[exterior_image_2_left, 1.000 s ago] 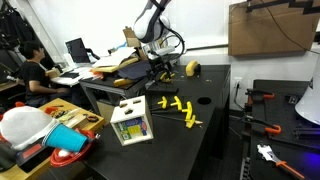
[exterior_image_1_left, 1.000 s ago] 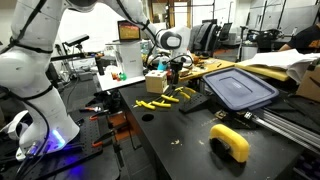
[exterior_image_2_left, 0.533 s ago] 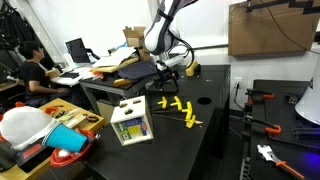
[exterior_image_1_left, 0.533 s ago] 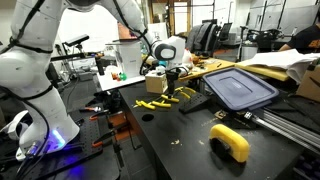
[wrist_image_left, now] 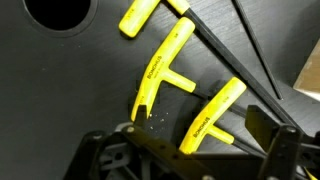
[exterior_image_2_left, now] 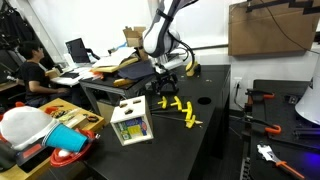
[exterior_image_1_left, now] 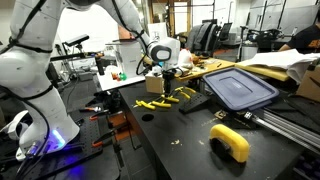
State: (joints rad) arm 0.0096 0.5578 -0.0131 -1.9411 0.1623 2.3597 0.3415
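A cluttered lab is surrounding a black worktop (exterior_image_1_left: 180, 135) that is looking smooth and hard; a blue lid (exterior_image_1_left: 240, 88) is lying nearby; the yellow T-handled keys (wrist_image_left: 165, 70) are lying flat in a loose cluster near the worktop's middle, directly under the end effector (exterior_image_1_left: 171, 82), whose fingers are standing apart just above them; the keys are probably light, stiff and slick, so pinching across one handle's bar is seeming the surest hold.

T-handle tools (wrist_image_left: 165, 70) side by side on table (exterior_image_1_left: 170, 145); jaws above them; lid (exterior_image_1_left: 240, 88) near.
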